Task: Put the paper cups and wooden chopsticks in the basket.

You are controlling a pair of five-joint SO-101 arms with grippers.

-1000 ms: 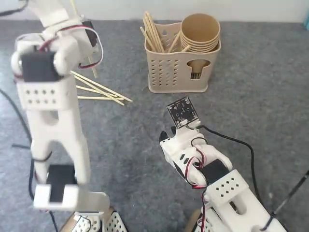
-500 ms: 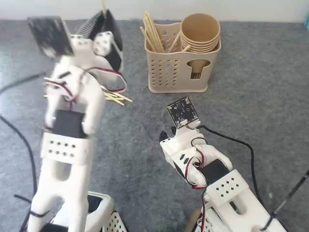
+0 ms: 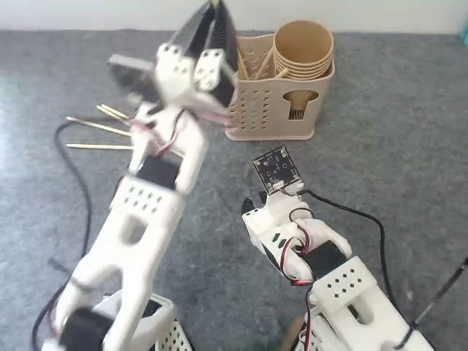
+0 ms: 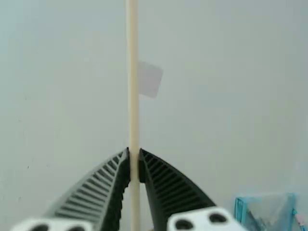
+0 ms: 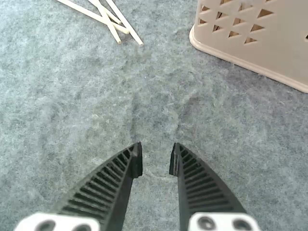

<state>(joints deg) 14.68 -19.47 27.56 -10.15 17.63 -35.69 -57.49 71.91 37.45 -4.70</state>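
Swung rightward since 1 second ago, the left gripper (image 3: 214, 7), clamped on 1 pale wooden chopstick (image 4: 132, 72) before a plain wall (image 4: 231, 96), is raised by the beige slotted plastic basket (image 3: 270, 110) holding stacked brown paper cups (image 3: 303, 44). Loose wooden chopsticks (image 3: 95, 128) lie near the grey felt worktop's (image 3: 409, 110) left edge. The right gripper (image 5: 155, 158) hovers slightly parted, empty.

- No legible text, numbers, brands or signs.
- Camera board (image 3: 276, 167), on the arm in front of the basket (image 3: 278, 110): markings too small to read.
- Pale square patch (image 4: 149, 79) on the wall (image 4: 231, 96): nothing readable on it.
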